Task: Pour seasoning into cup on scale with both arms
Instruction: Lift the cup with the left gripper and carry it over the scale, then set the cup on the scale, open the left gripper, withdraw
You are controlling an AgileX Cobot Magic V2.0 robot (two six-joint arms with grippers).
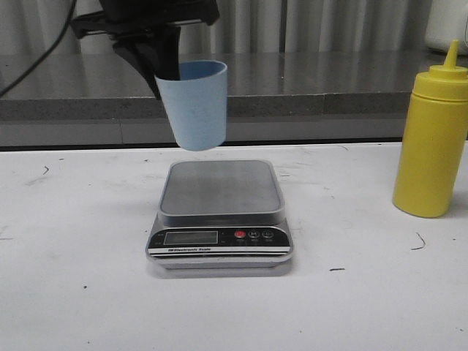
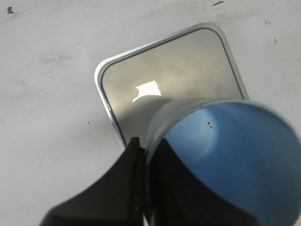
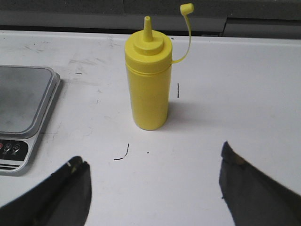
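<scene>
- Cup (image 1: 194, 104) placement is my step in hand: my left gripper (image 2: 141, 155) has its jaws clenched on the rim, one finger inside, holding it tilted in the air above the scale (image 1: 221, 216) at mid-desk.
- Next I judge it needs lowering upright onto the steel platform, then releasing.
- Inside, the cup looks empty apart from a few dark specks.
- Seasoning (image 3: 148, 80) stands near the desk's right edge, tip cover off; my right gripper (image 3: 155, 188) faces it, jaws released, holding nothing. Its contents are hidden.
</scene>
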